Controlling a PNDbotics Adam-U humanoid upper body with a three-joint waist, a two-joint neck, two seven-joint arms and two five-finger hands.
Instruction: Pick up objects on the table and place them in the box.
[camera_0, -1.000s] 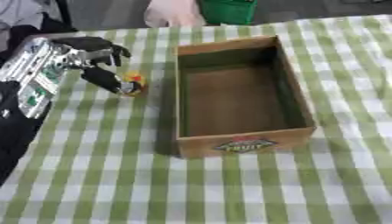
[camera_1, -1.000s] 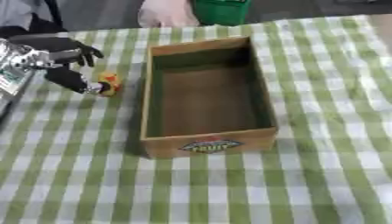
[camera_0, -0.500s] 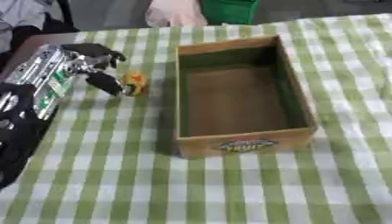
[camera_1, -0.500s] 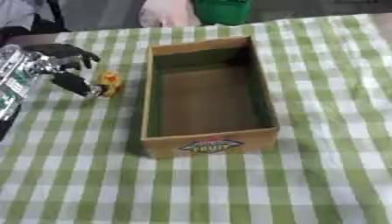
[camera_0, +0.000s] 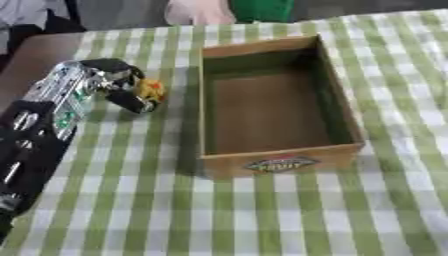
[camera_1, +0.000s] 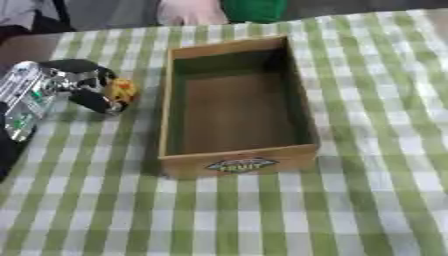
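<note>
A small yellow and orange object (camera_0: 151, 90) lies on the green checked tablecloth, left of the box. My left hand (camera_0: 112, 82) comes in from the left, its black fingers curled around the object's left side and touching it. The brown wooden box (camera_0: 282, 162) stands open and holds nothing, with a fruit label on its near wall. My right hand shows in neither view.
The table's far left corner (camera_0: 39, 50) is bare brown where the cloth ends. A green container (camera_1: 254, 9) and a person's light sleeve (camera_1: 188, 11) are at the far edge, beyond the box.
My left hand has closed in on the yellow object, its fingers now curled against it. The camera has shifted a little.
</note>
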